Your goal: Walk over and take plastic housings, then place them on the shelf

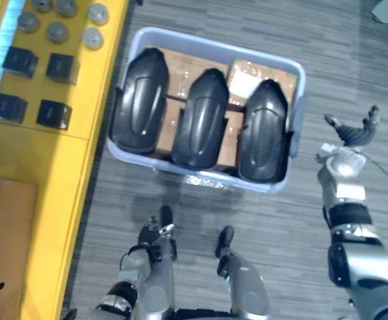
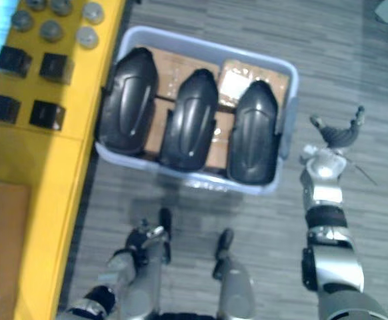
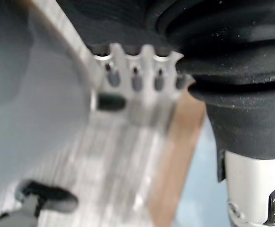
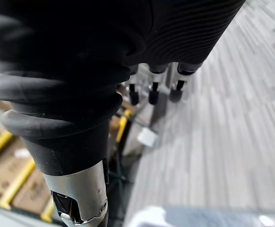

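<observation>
Grey plank floor (image 1: 261, 40) all across, and down the robot's left side runs the long yellow shelf (image 1: 81, 153). Right beside the shelf, sitting on the floor, there's the pale blue bin (image 1: 298, 117). That's where the task's things are: three black housings lying side by side in it, lengthwise, on brown cardboard (image 1: 181, 67). The left housing (image 1: 139, 100) lies nearest the shelf, the middle housing (image 1: 201, 117) just beside it, and the right housing (image 1: 263, 130) against the bin's far wall. All three are untouched, none of them on the shelf.

A brown cardboard box stands at the near end of the shelf. Further along it stand four black boxes (image 1: 53, 113) in two pairs, and beyond them a cluster of grey discs (image 1: 57, 31).

Over to the hands. The right hand (image 1: 354, 133) is up in the air just to the right of the bin, near its wall but clear of it, thumb and fingers spread wide, nothing in it. Its own wrist view agrees: fingers (image 4: 152, 94) straight, dark tips in a row over bare floor. The left hand (image 1: 153, 235) hangs low, on the near side of the bin and well apart from it, fingers (image 3: 136, 80) loose and holding nothing
</observation>
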